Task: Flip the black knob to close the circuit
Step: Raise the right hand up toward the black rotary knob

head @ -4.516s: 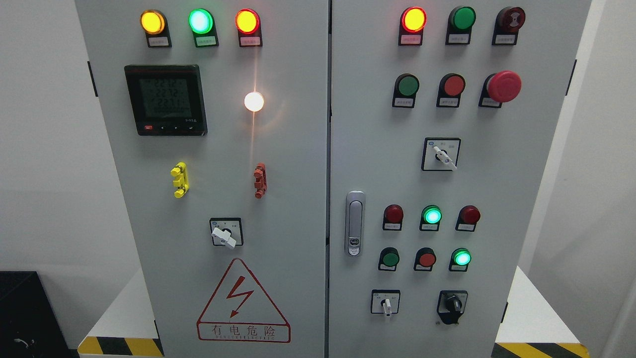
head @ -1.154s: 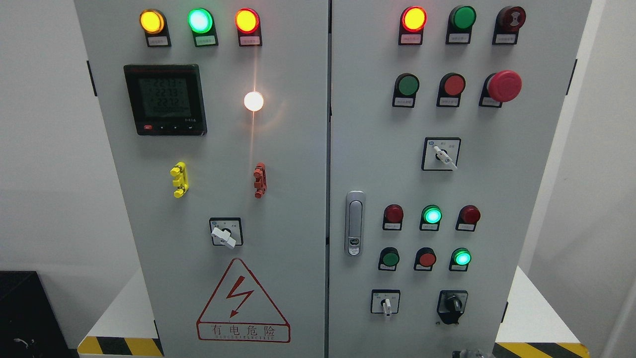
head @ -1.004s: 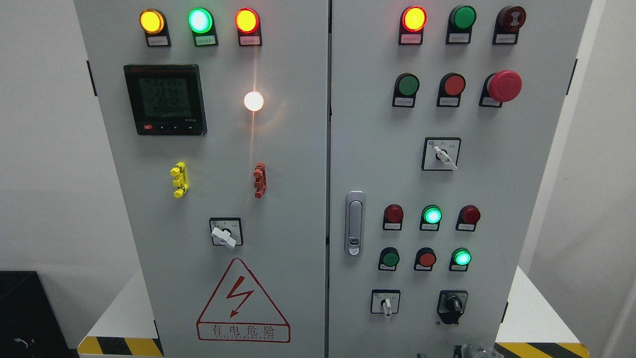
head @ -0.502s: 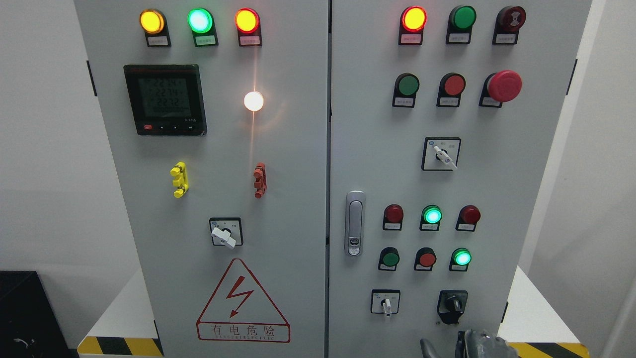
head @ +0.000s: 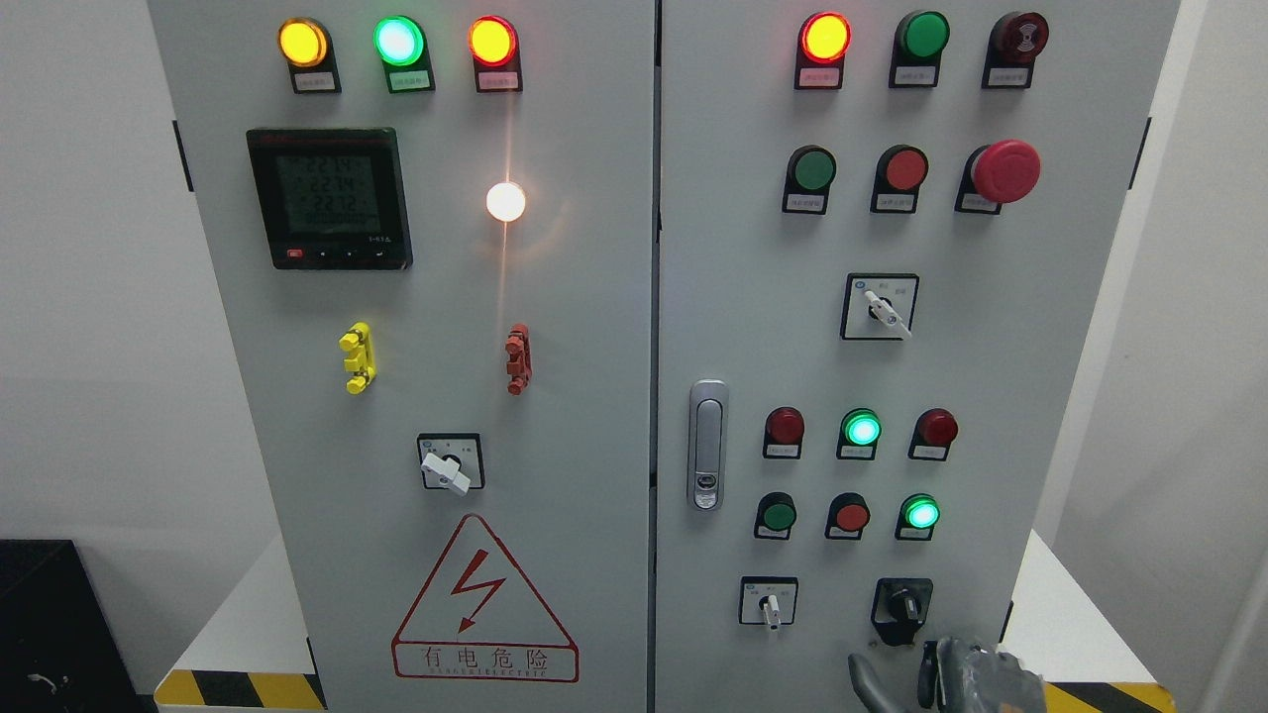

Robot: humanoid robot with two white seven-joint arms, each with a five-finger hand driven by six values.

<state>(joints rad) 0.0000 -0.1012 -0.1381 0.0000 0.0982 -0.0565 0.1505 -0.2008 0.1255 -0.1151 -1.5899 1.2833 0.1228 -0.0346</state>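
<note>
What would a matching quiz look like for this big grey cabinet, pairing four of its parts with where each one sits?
Things:
1. black rotary knob
2. large red mushroom-shaped button
3. dark square digital meter
4. red triangular lightning warning sign

Places:
A. upper left of the left door
B. bottom of the right door, just above the robot's grey right hand
C. bottom of the left door
D. upper right of the right door

Pairs: 1-B, 2-D, 3-A, 4-C
</note>
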